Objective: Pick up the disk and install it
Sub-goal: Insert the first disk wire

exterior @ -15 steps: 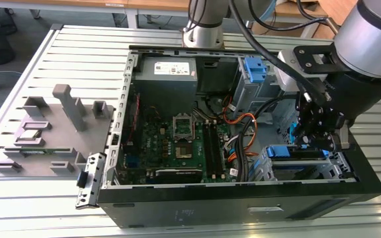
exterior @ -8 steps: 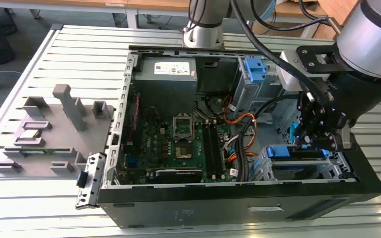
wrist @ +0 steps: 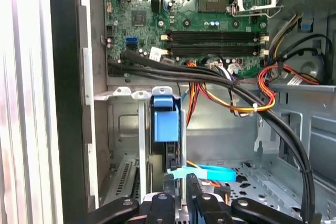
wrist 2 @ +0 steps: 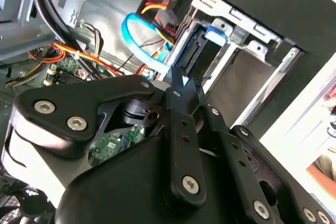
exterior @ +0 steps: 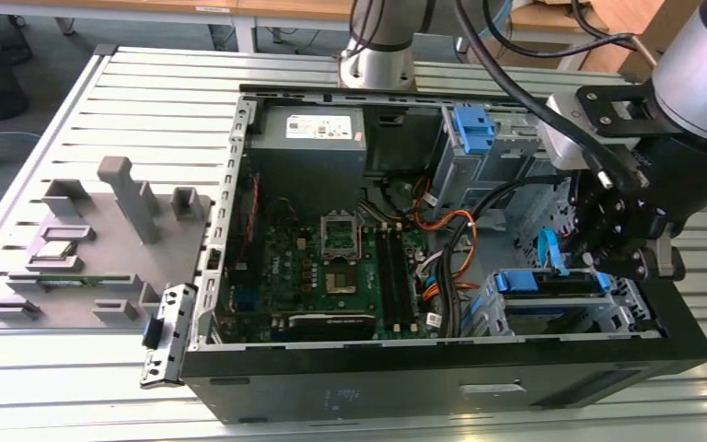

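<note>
The disk [exterior: 550, 282] sits in the drive cage at the front corner of the open computer case, on the exterior view's right, its blue side rail facing up. Seen edge-on in the first wrist view, the disk [wrist: 165, 121] stands in its bay with the blue rail tab showing. In the second wrist view the disk [wrist 2: 202, 51] is a dark slab under a blue tab. My gripper [exterior: 599, 267] hangs right over the cage. Its fingers [wrist: 168, 190] stand close together at the disk's near end, and my gripper [wrist: 180, 182] is slightly open with nothing between them.
Thick black cables [wrist: 210, 80] and orange wires cross between the motherboard [exterior: 329, 267] and the cage. A light-blue flat cable [wrist: 205, 172] loops beside my fingertips. A bare blue bracket [exterior: 470, 129] sits at the case's back. A grey fixture [exterior: 96, 249] lies on the exterior view's left.
</note>
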Controlling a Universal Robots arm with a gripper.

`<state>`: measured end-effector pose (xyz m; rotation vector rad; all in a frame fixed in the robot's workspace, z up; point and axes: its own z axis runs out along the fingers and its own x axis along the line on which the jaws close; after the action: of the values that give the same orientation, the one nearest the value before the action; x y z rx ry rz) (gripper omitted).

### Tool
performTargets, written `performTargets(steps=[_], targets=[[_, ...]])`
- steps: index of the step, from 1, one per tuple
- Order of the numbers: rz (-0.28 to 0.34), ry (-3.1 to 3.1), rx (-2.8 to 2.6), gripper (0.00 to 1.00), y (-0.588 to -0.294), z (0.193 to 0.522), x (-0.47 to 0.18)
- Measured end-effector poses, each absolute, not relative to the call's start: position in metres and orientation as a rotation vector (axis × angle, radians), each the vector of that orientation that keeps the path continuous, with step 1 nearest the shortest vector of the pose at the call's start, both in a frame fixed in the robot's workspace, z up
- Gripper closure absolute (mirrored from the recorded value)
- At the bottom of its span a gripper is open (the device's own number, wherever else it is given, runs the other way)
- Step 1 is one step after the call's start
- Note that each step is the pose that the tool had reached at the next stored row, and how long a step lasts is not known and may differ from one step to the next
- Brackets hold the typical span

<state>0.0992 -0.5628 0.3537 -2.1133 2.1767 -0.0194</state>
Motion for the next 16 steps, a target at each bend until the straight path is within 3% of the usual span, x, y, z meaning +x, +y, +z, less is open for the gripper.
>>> performTargets(steps=[7, 11, 16], targets=[[-0.017, 2.214, -2.080, 0.76, -0.5628, 0.3533, 0.1002], [0.056, 2.253, -2.111, 0.76, -0.5628, 0.3525, 0.1018], [0.060, 2.255, -2.113, 0.76, -0.5629, 0.3525, 0.1031]])
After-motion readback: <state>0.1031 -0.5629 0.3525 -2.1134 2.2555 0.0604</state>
